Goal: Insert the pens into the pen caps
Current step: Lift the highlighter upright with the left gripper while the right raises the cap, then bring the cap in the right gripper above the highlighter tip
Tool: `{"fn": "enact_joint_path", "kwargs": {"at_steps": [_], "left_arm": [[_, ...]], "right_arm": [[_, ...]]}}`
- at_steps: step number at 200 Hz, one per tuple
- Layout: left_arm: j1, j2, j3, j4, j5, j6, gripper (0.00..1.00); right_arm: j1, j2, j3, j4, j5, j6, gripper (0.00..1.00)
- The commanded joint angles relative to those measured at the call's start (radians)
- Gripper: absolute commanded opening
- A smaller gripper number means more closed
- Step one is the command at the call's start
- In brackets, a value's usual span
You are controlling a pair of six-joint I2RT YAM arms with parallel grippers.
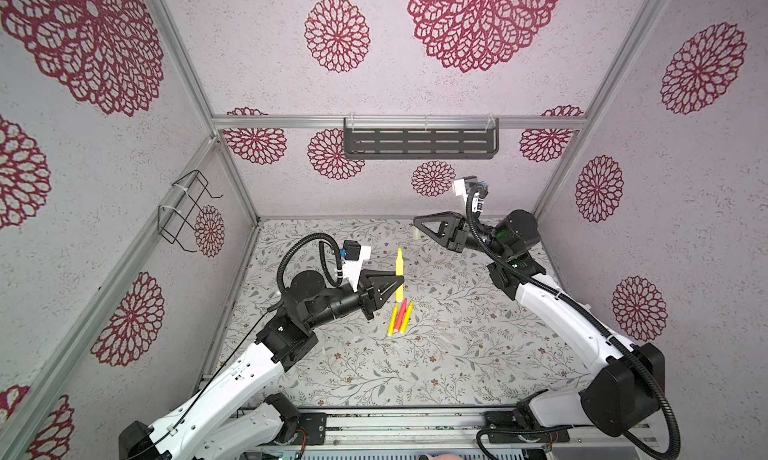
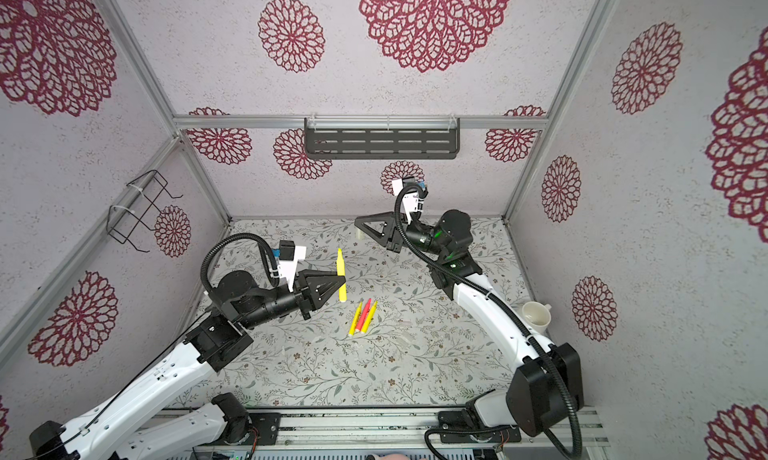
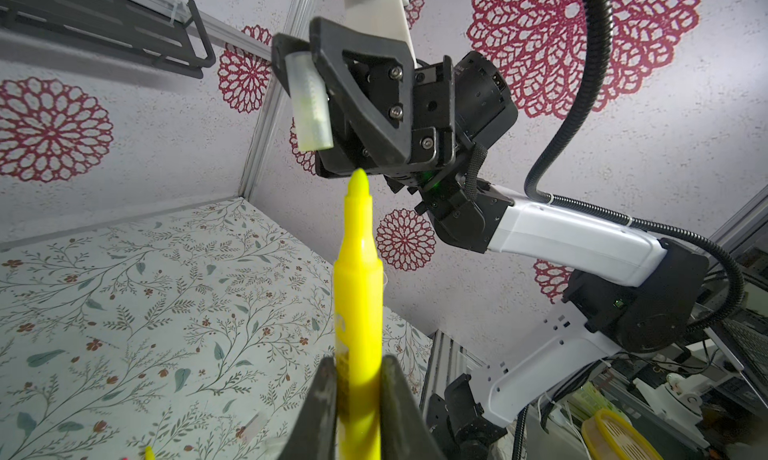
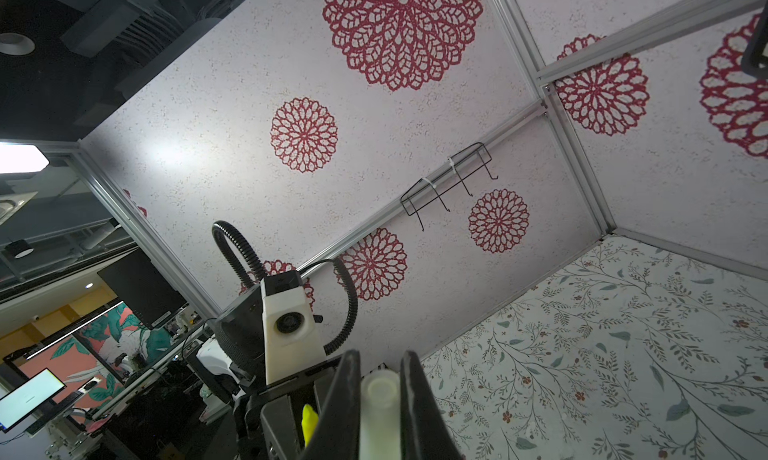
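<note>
My left gripper [image 1: 401,276] [image 2: 343,274] [image 3: 359,391] is shut on a yellow pen [image 1: 399,271] [image 2: 340,271] [image 3: 358,279], held above the mat with its tip pointing up. My right gripper [image 1: 415,222] [image 2: 357,222] [image 4: 380,379] is shut on a clear pen cap [image 1: 417,233] [image 2: 360,233] [image 3: 309,105] [image 4: 378,395], raised near the back of the mat. A gap separates the pen tip from the cap. Two yellow pens [image 1: 392,321] [image 2: 355,319] and a red pen [image 1: 401,315] [image 2: 365,314] lie side by side on the mat.
Faint clear caps lie loose on the floral mat [image 1: 332,375], one right of the pens [image 1: 445,340] [image 2: 409,337]. A white cup [image 2: 536,314] stands by the right wall. A black shelf [image 1: 419,142] hangs on the back wall, a wire rack [image 1: 187,208] on the left wall.
</note>
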State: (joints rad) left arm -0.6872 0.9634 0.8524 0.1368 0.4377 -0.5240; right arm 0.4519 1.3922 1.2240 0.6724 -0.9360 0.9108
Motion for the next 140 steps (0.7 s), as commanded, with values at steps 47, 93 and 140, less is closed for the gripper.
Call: {"fn": "enact_joint_path", "kwargs": {"at_steps": [47,93,140], "left_arm": [[0.006,0.063,0.038,0.037,0.06,0.007,0.0],[0.006,0.08,0.057,0.04,0.065,0.004,0.0],[0.005,0.09,0.075,0.003,0.032,0.005,0.0]], "right_arm": [[0.009,-0.007,0.019,0.232,0.022,0.117,0.06],[0.041,-0.026,0.004,0.125,0.055,0.019,0.06],[0.071,-0.055,0.019,-0.047,0.134,-0.113,0.05]]}}
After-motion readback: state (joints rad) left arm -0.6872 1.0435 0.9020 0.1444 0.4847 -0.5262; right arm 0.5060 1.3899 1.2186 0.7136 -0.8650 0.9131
